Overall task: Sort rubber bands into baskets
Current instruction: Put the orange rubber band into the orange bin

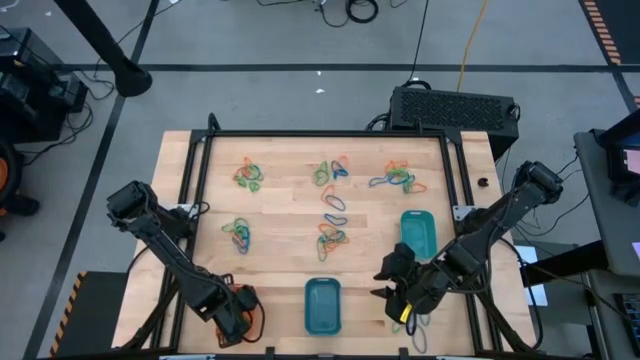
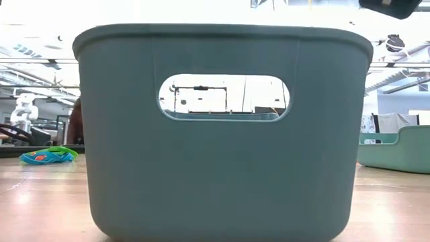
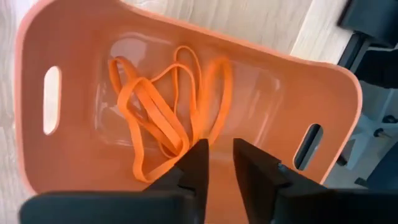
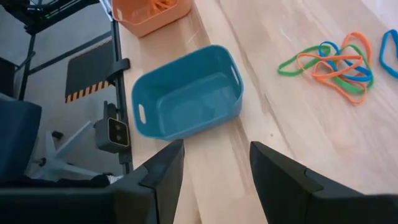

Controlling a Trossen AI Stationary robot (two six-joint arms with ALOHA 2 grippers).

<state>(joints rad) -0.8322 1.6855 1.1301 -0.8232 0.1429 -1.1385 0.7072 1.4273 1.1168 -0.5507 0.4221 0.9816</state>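
The orange basket (image 3: 186, 93) stands at the table's near left corner (image 1: 252, 312) and holds several orange rubber bands (image 3: 155, 118) lying loose on its floor. My left gripper (image 3: 221, 155) hangs over it, pointing down, open by a narrow gap, with nothing between its fingers. The blue basket (image 1: 322, 305) sits at the near edge in the middle (image 4: 186, 93), with no bands showing in it. The teal-green basket (image 1: 418, 232) stands to the right. Near the table's near right, my right gripper (image 4: 214, 168) hovers part open (image 1: 392, 285), holding nothing.
Several mixed piles of orange, blue and green bands lie on the wood (image 1: 250, 175) (image 1: 330, 172) (image 1: 398, 178) (image 1: 238, 235) (image 1: 332, 238); one pile shows in the right wrist view (image 4: 336, 62). A black rail frame (image 1: 200, 180) borders the table. The blue basket (image 2: 222, 134) fills the low view.
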